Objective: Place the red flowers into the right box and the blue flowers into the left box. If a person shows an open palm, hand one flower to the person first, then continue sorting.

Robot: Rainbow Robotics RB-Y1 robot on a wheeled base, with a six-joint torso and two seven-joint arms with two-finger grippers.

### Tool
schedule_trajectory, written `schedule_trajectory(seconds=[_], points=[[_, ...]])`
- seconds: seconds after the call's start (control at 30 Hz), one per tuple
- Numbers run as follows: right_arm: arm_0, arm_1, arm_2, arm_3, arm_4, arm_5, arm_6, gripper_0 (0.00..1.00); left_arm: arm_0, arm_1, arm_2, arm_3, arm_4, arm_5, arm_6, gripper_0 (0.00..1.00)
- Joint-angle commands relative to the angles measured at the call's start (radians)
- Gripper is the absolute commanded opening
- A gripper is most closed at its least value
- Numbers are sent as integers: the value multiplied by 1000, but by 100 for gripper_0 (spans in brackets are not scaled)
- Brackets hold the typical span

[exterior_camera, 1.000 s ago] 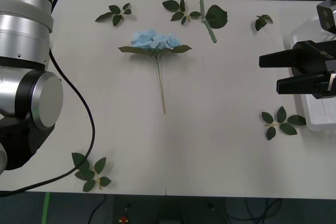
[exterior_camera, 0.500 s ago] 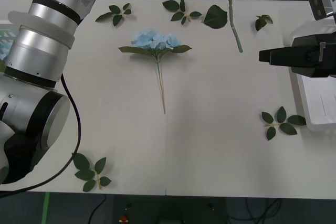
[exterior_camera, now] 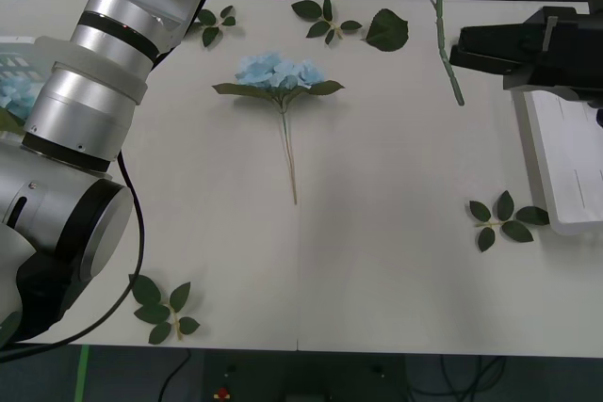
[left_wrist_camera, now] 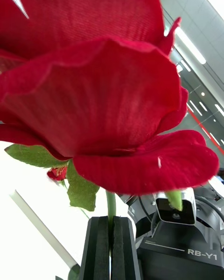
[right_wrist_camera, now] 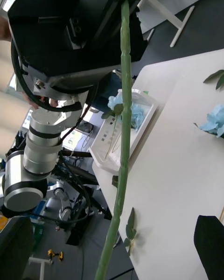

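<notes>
My left gripper (left_wrist_camera: pixel 111 247) is shut on the stem just under a red flower's big bloom (left_wrist_camera: pixel 98 84). That flower's long green stem (exterior_camera: pixel 447 35) hangs over the table's far right. My right gripper (exterior_camera: pixel 464 49) is open beside the stem's lower end. In the right wrist view the stem (right_wrist_camera: pixel 122 121) runs down between its black fingers (right_wrist_camera: pixel 211 245). One blue flower (exterior_camera: pixel 279 72) lies on the table's far middle. The left box (exterior_camera: pixel 19 58) holds blue flowers (right_wrist_camera: pixel 133 112). The right box (exterior_camera: pixel 565 152) lies under the right arm.
Loose green leaf sprigs lie at the near left (exterior_camera: pixel 160 308), at the right (exterior_camera: pixel 501 218) and along the far edge (exterior_camera: pixel 325 16). My left arm (exterior_camera: pixel 85 129) reaches across the left side of the table, over the left box.
The left arm has swung the hanging stem rightward, from the table's far middle to the right gripper. The right gripper has moved toward the far edge and now meets the stem.
</notes>
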Motion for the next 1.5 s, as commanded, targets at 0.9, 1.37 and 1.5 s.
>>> schedule_trajectory(seconds=[0.9,1.37,1.5], points=[[-151,97,93,-13,-14,-129,10,0,9,-25,-68,-42,69,-53,-100,0],[-151,94,93,-15,-14,-129,23,0,9,-25,-68,-42,69,-53,-100,0],[-151,94,93,-15,-14,-129,27,0,9,-25,-68,-42,69,-53,-100,0]])
